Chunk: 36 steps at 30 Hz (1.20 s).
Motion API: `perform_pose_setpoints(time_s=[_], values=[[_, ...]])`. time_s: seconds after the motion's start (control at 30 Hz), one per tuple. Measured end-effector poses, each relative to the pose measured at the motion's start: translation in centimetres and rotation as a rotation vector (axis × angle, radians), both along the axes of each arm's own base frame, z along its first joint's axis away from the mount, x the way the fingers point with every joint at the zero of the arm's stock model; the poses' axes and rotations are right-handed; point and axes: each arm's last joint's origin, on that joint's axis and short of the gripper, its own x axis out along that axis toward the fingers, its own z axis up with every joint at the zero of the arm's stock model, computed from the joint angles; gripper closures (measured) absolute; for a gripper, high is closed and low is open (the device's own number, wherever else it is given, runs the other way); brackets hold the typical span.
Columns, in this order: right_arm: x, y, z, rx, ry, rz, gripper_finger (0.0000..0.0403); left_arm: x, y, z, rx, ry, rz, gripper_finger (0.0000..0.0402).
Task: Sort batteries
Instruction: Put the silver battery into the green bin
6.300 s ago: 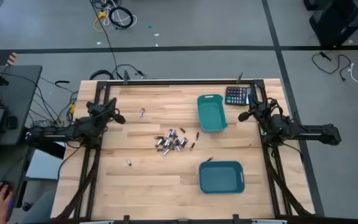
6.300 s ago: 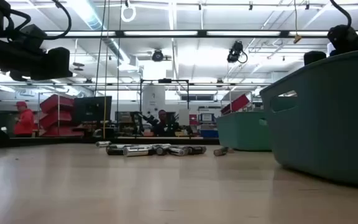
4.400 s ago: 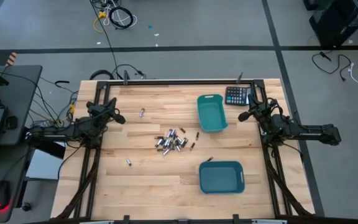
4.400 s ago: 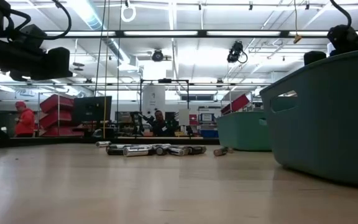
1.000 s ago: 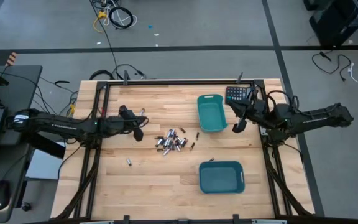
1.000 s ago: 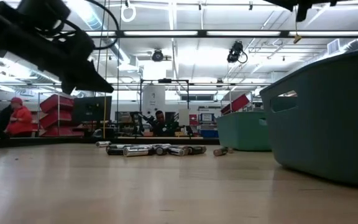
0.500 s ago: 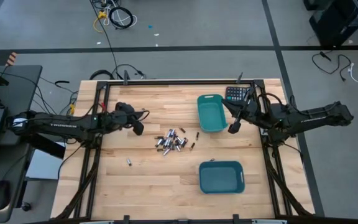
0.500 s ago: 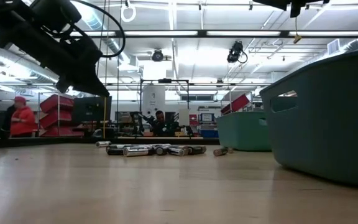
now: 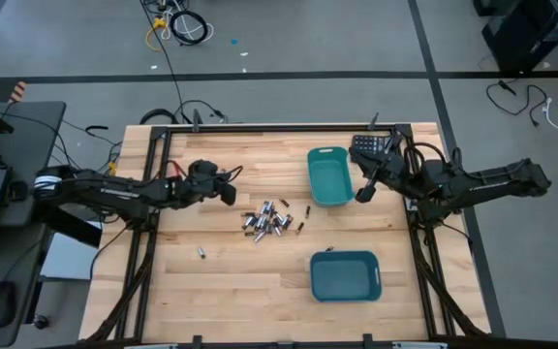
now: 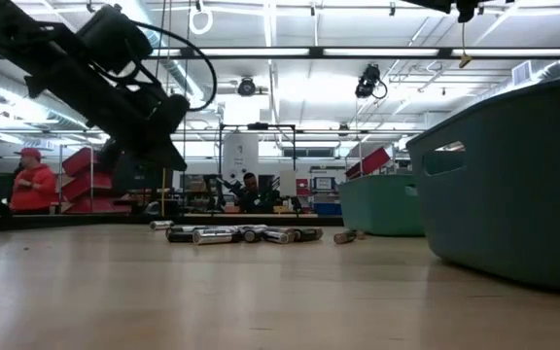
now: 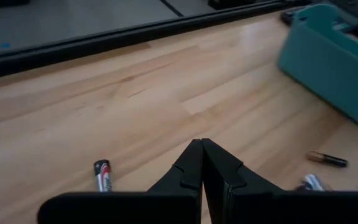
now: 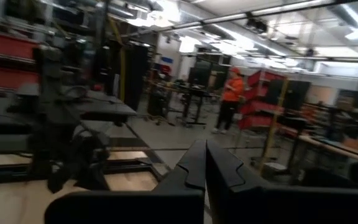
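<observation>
High cam overhead, low cam table-level; both see batteries [image 9: 267,220].

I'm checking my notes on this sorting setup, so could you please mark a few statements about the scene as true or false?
1. Both teal bins hold batteries. False: both look empty.
2. The left pincer is shut and holds nothing. True.
3. Most batteries lie in a cluster mid-table. True.
4. The right pincer grips the calculator. False: it is shut on nothing, beside the far bin.
5. One battery lies apart, near the left pincer. True.

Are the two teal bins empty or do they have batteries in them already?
Empty: from above, both bins show bare floors.
</observation>
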Motion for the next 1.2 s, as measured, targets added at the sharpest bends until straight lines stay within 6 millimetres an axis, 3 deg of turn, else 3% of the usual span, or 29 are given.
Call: perform_pose_setpoints(time_s=[0.33,0.53,0.67,0.8,1.2], values=[[0.0,-0.1,-0.1,0.007,0.014,-0.04,0.0395,0.8,0.9,0.7,-0.078,-0.057,0.089,0.0393],[-0.2,-0.3,-0.1,0.029,0.009,-0.131,0.0382,2.7,1.5,2.1,-0.073,0.097,0.098,0.0393],[-0.2,-0.3,-0.1,0.031,0.006,-0.133,0.0375,3.4,2.3,1.9,-0.105,0.288,0.127,0.0393],[-0.2,-0.3,-0.1,0.033,0.006,-0.133,0.037,3.9,3.2,1.4,-0.186,0.372,0.114,0.0393],[-0.2,-0.3,-0.1,0.034,0.007,-0.132,0.0366,3.2,5.1,-0.1,-0.273,0.495,0.166,0.0392]])
